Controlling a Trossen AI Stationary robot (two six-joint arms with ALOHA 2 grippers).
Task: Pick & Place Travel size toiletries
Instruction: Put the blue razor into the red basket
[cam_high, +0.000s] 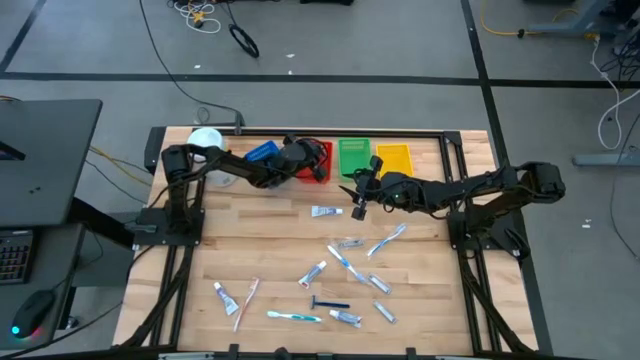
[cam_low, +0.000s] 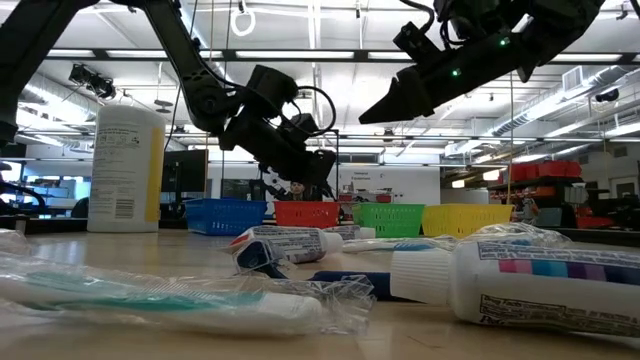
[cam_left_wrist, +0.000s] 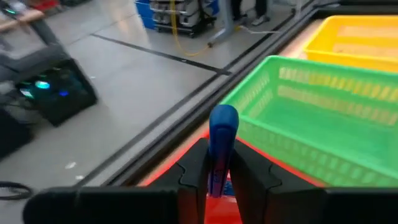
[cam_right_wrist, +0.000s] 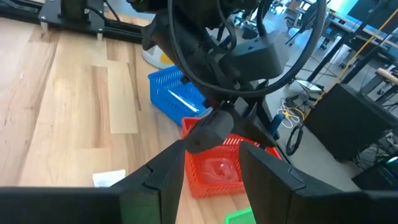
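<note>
The left tool (cam_left_wrist: 214, 180) grasps a blue razor (cam_left_wrist: 221, 146) above the red basket (cam_high: 320, 160); next, release it inside. The right tool (cam_high: 358, 192) hangs released, empty.

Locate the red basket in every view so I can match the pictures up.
High view: red basket at the table's far edge, partly under the left gripper.
Low view: red basket in the far row, second from the left.
Left wrist view: only its red rim beside the fingers.
Right wrist view: red basket beyond the fingers.
Shared landmark: the green basket next to it.
</note>
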